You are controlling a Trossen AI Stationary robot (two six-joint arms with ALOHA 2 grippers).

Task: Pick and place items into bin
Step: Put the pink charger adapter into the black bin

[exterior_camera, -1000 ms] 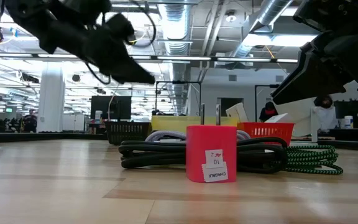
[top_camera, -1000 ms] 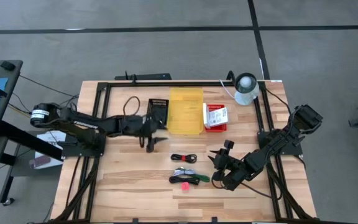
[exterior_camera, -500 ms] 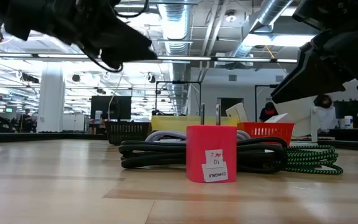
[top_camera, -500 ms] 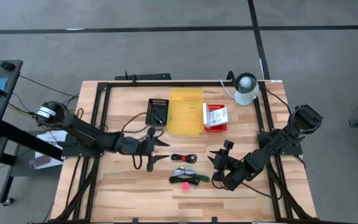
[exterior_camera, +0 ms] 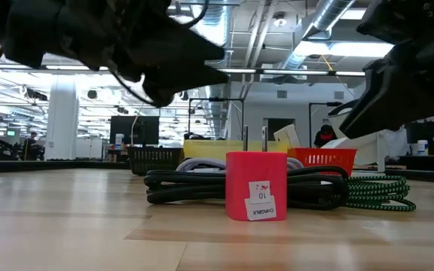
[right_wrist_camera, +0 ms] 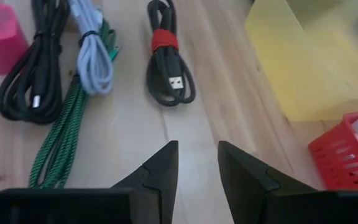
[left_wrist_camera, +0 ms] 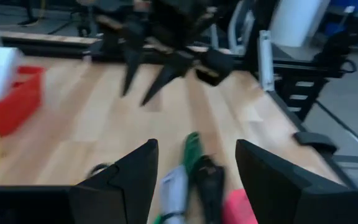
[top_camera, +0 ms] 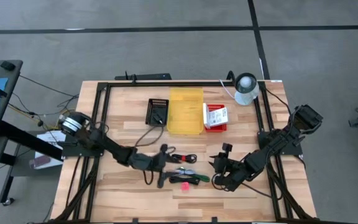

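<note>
High view: your left gripper (top_camera: 161,176) hangs over the near-centre clump of items, jaws spread and empty, just beside the pink plug (top_camera: 184,185), black cable (top_camera: 190,178) and green cord (top_camera: 202,178). The right gripper (top_camera: 219,167) waits to their right, partly open, holding nothing. Risk, as judged: the cables lie tangled against each other, so a pinch could drag a neighbour along or snag and spill short of the yellow bin (top_camera: 185,111). A second coil with a red band (top_camera: 184,158) sits apart, an easier pick. The plug's white label (exterior_camera: 261,202) shows "10" and a line that probably reads "CHARGBLK", too small to confirm.
</note>
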